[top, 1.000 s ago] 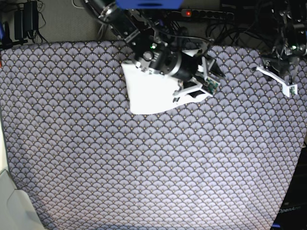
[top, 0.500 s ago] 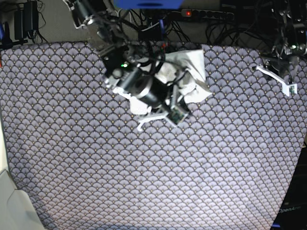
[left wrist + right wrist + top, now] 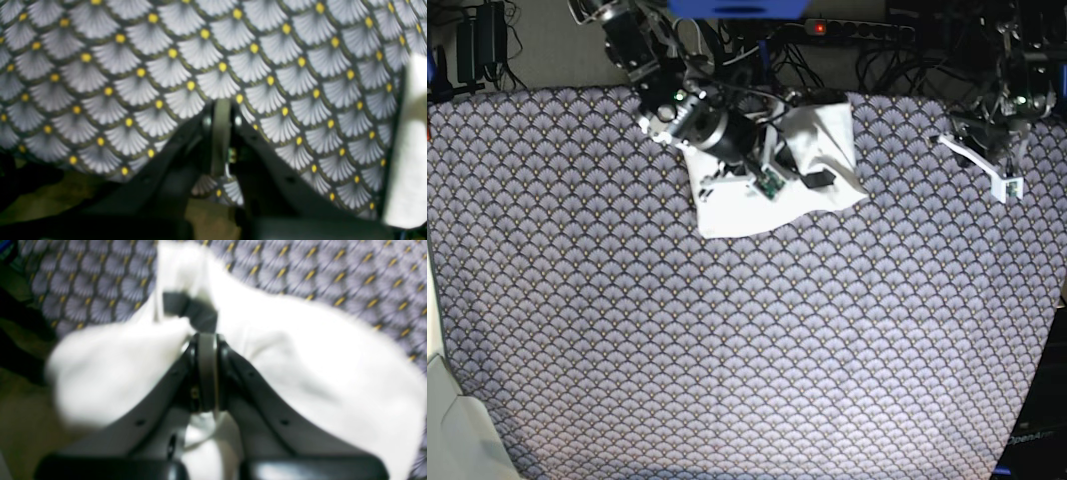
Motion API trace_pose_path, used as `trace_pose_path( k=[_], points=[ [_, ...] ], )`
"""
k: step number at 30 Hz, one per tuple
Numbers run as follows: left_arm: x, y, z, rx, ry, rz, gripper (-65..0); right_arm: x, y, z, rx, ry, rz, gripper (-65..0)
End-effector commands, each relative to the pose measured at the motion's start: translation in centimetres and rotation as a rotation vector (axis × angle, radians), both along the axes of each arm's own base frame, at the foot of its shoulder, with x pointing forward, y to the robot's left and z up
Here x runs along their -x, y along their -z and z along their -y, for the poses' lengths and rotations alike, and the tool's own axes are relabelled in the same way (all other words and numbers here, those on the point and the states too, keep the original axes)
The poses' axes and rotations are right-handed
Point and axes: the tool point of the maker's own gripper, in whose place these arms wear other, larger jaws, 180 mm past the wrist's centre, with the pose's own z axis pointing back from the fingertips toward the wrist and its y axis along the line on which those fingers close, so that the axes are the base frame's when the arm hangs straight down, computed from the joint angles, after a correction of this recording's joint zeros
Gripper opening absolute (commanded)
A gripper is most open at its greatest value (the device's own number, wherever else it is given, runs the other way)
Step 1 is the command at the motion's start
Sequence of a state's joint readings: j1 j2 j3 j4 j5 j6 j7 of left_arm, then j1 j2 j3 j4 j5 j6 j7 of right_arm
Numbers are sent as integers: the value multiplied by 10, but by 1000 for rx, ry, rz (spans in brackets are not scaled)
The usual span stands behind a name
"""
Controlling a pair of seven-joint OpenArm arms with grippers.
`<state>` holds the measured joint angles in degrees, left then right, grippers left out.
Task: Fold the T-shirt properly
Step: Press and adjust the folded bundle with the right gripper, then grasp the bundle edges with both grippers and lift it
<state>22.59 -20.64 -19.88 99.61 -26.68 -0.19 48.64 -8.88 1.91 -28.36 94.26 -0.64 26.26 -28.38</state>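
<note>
Here the patterned surface (image 3: 727, 350) carries the T-shirt (image 3: 812, 170), a soft, light, floppy white bundle at its far edge, best taken by an outer hem or corner. The right gripper (image 3: 207, 340) is closed over it, apparently holding nothing; the left gripper (image 3: 221, 110) hangs closed, empty, well apart.

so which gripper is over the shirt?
The right gripper, shut above the white T-shirt; the left gripper sits shut over bare patterned cloth.
</note>
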Motion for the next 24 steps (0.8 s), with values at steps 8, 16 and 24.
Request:
trace_pose_path(
  k=[8, 16, 24],
  points=[
    [-8, 6, -1, 16, -14, 5, -645, 25, -3, -33, -48, -104, -11, -650],
    [-5, 6, 3, 22, -10, -1, -645, 36, -26, -75, -69, -258, 64, -650],
    [10, 15, 3, 21, -12, -35, -645, 12, -35, -60, -53, -215, 114, -650]
  ],
)
